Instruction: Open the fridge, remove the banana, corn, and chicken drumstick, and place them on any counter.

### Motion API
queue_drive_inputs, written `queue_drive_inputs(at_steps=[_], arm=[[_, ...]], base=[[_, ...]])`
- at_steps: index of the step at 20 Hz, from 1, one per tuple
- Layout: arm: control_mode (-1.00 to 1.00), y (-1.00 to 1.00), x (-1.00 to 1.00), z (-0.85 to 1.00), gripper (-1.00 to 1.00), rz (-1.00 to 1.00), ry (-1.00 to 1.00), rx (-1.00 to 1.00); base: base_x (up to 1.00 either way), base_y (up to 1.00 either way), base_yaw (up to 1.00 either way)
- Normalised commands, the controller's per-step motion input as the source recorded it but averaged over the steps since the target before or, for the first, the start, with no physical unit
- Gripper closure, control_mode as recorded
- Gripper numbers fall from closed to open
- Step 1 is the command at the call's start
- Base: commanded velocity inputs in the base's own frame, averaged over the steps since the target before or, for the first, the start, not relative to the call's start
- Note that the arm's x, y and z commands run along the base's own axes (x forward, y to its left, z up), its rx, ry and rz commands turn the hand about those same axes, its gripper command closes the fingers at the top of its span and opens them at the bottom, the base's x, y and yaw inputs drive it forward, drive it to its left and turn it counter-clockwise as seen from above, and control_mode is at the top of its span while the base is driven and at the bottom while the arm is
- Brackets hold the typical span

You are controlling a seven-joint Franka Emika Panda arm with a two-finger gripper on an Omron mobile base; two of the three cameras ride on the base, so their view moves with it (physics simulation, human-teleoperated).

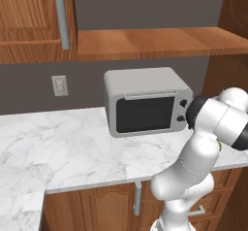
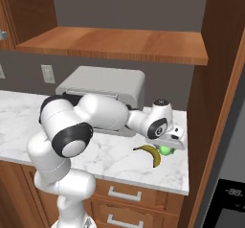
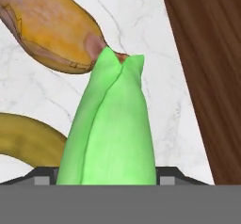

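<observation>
On the white marble counter (image 2: 110,161), near its right end, my gripper (image 2: 171,144) hangs low over the corn (image 2: 165,150). In the hand view the green corn (image 3: 113,124) fills the gap between my two fingertips, and the gripper (image 3: 107,178) is shut on it. The yellow banana (image 2: 152,154) lies on the marble just left of the corn, and the banana (image 3: 23,143) shows at the hand view's lower left. The orange-brown chicken drumstick (image 3: 47,30) lies beyond the corn's tip. The grey fridge (image 2: 237,136) with its black dispenser panel stands at the far right.
A grey microwave (image 1: 145,101) stands at the back of the counter (image 1: 72,147), behind my arm. A tall wooden side panel (image 2: 210,102) closes off the counter's right end, close to the corn. Wooden cabinets and a shelf hang overhead. Drawers with silver handles sit below.
</observation>
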Motion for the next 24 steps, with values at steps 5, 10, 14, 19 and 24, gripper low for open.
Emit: queue_drive_inputs(at_steps=[5,10,14,19,24], arm=[[-1.00,-0.02,0.00,-0.09,-1.00,0.05,0.00,0.00],[-1.00,-0.01,0.00,0.00,-1.00,0.03,-0.04,0.00],[-1.00,-0.03,-0.18,0.00,-1.00,0.06,-0.16,0.00],[-1.00,0.00,-0.38,0.17,-1.00,0.04,-0.17,0.00],[-1.00,0.18,-0.19,0.52,-1.00,0.01,-0.10,0.00]], base=[[0.00,0.00,0.00],[0.00,0.00,0.00],[0.00,0.00,0.00],[0.00,0.00,0.00],[0.00,0.00,0.00]])
